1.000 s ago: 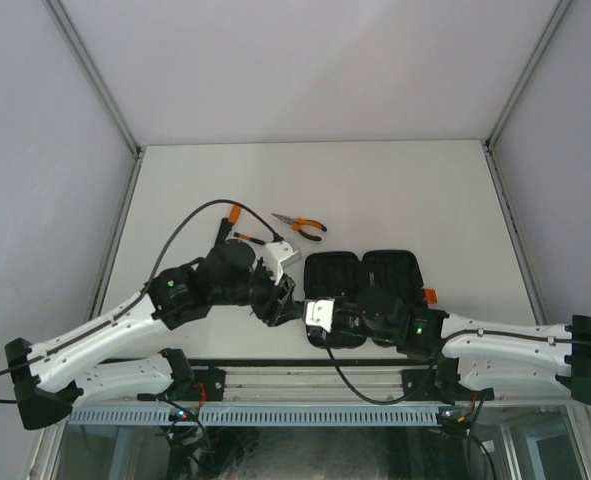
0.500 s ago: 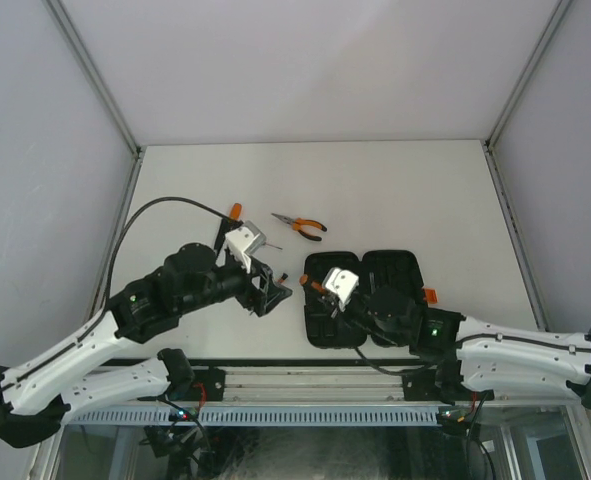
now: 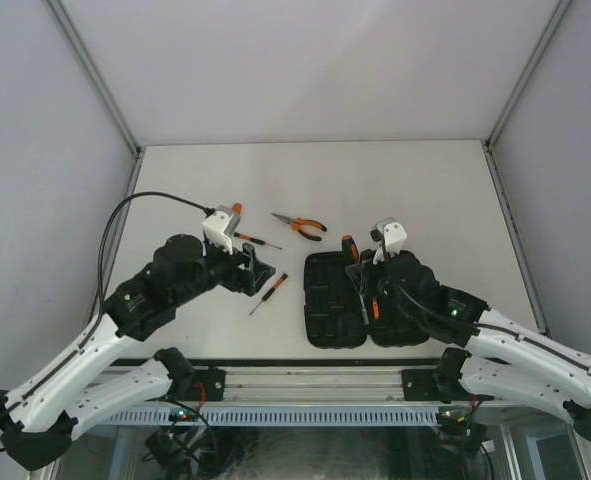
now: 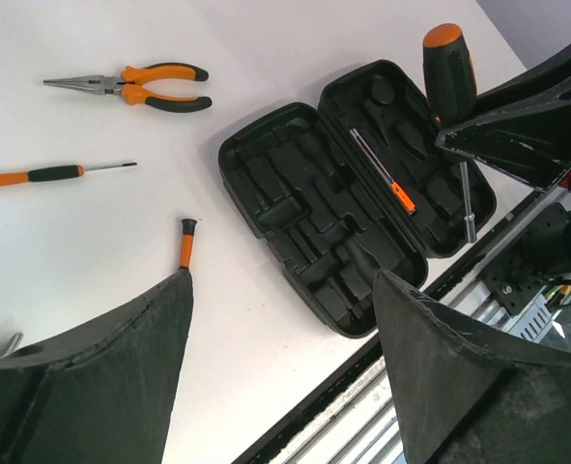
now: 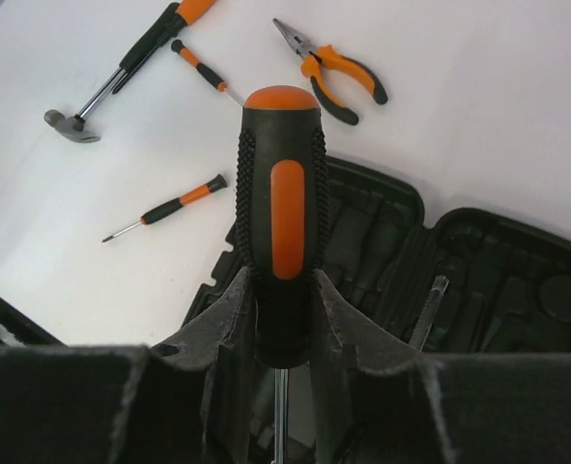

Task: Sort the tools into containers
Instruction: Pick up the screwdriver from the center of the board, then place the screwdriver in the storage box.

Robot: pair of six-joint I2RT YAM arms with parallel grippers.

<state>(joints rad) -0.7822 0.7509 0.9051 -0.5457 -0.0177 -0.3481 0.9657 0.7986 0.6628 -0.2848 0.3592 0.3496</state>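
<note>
White desk [image 3: 425, 190] boxed in by pale grey walls [image 3: 305, 60], both arms based at the near edge. Right hand [image 5: 280, 290] is closed narrow on the thick screwdriver [image 5: 278, 213], both fingers pinching the lower end of its orange-and-black handle. Orange cap points far; metal shaft runs back toward the near edge. Tool hangs over the open tool case [image 3: 335, 300], roughly along the hinge line between the two halves; can't tell if the tip touches the moulding. Case lies flat near the desk's centre, toward the near edge, both halves slots-up. Stowed thin screwdriver [image 4: 386, 174] sits in a groove of the right half, just beside the hinge.

Left hand [image 4: 283, 280] gapes wide with nothing between the fingers, hovering over bare desk left of the case. Near thin screwdriver [image 3: 268, 294] lies loose on the desk between that hand and the case, touching neither. Far thin screwdriver [image 3: 255, 240] lies farther back, just beside the left wrist. Needle-nose pliers [image 3: 300, 226] lie far of the case's left half, nose pointing left, apart from the case. Hammer [image 5: 145, 46] is farthest left, mostly hidden under the left arm in the top view, orange handle end pointing far.
</note>
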